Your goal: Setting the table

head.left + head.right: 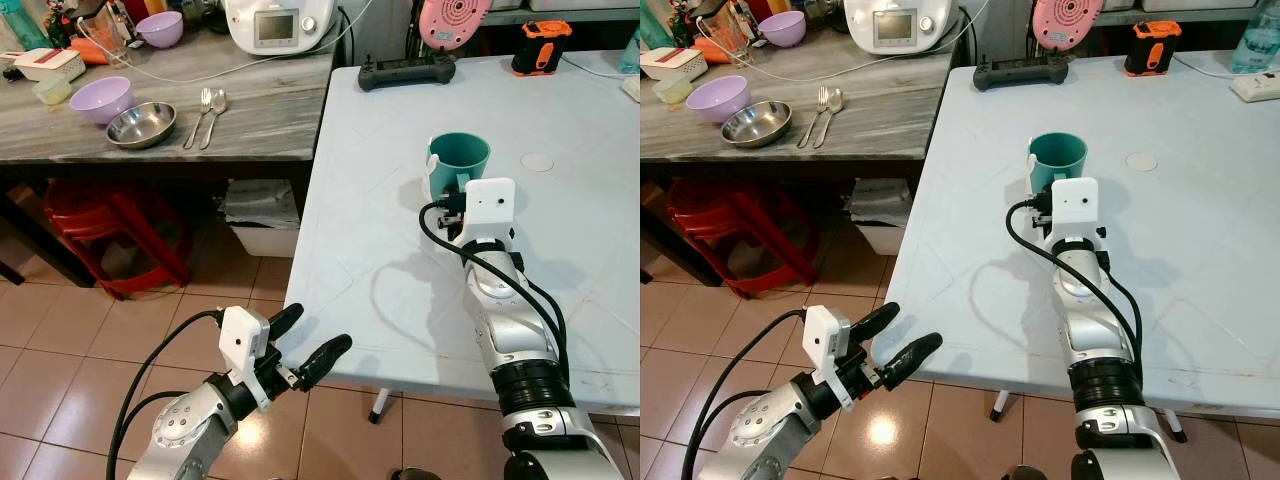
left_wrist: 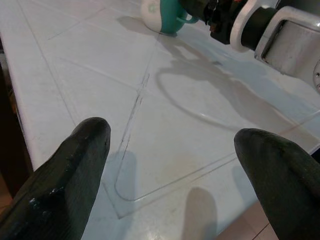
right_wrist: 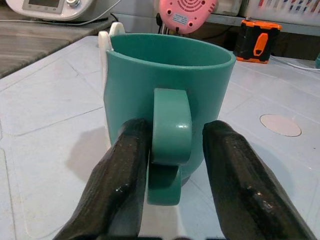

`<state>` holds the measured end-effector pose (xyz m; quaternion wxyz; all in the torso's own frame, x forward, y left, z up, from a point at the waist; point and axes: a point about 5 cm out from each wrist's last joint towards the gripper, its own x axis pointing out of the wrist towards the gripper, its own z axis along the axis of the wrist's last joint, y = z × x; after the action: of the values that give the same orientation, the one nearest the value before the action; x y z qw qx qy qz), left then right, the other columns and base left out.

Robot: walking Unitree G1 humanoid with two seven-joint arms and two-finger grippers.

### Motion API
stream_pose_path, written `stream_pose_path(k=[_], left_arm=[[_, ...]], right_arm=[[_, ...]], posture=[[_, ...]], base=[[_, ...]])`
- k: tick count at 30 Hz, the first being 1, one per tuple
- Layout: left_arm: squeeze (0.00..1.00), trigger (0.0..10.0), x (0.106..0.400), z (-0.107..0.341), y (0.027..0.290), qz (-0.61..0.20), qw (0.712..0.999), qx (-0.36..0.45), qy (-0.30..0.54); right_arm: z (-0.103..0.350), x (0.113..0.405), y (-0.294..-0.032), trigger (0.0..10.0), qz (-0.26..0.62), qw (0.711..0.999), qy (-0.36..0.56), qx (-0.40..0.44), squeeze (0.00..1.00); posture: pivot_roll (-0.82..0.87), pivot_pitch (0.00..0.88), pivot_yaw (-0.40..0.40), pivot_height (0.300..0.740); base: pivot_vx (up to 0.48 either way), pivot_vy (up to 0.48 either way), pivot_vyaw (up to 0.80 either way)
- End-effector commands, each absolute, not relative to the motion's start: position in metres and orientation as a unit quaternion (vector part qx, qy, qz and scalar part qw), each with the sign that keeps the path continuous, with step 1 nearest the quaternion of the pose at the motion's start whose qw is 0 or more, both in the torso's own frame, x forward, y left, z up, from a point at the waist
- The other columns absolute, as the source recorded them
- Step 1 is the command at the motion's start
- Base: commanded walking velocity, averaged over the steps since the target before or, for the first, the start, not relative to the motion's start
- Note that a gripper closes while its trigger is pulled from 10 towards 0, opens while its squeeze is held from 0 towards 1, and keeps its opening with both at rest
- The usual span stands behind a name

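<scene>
Mug [image 3: 167, 100], teal and upright, stands on the white bench [image 1: 400, 270] toward its middle, handle facing the robot. The right tool [image 3: 172, 175] reaches across the near edge, its two black fingers [image 3: 122, 170] set on either side of the handle: the left one touches it, the right one shows a sliver of gap, so they look apart, not clamped. To do this well, I would say the fingers should leave the handle squarely, so the mug is not tipped or dragged. The left tool [image 1: 310, 340] hovers off the bench's near left corner, fingers spread wide and empty.

The white top is bare plastic with faint moulded lines. Far left, a grey wooden counter [image 1: 260, 110] carries a steel bowl [image 1: 141, 124], a purple bowl [image 1: 101, 98], a fork [image 1: 199, 112] and a spoon [image 1: 214, 112]. The floor is tiled.
</scene>
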<state>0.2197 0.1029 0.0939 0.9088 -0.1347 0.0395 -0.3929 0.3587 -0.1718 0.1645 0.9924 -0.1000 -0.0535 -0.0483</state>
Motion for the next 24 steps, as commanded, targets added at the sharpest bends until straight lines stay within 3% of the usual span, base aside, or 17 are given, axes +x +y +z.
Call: stream_pose_path(k=[1, 24], left_arm=[[0.00, 10.0, 0.222, 0.098, 0.108, -0.382, 0.914, -0.134, 0.034], [0.00, 10.0, 0.236, 0.112, 0.102, -0.363, 0.920, -0.152, 0.003]], right_arm=[[0.168, 0.361, -0.166, 0.0, -0.044, 0.992, -0.062, -0.100, 0.00], [0.165, 0.360, -0.171, 0.0, -0.057, 0.995, -0.055, -0.060, 0.00]], posture=[[-0.07, 0.132, 0.128, 0.740], [-0.06, 0.101, 0.126, 0.740]], base=[[0.000, 0.000, 0.00], [0.000, 0.000, 0.00]])
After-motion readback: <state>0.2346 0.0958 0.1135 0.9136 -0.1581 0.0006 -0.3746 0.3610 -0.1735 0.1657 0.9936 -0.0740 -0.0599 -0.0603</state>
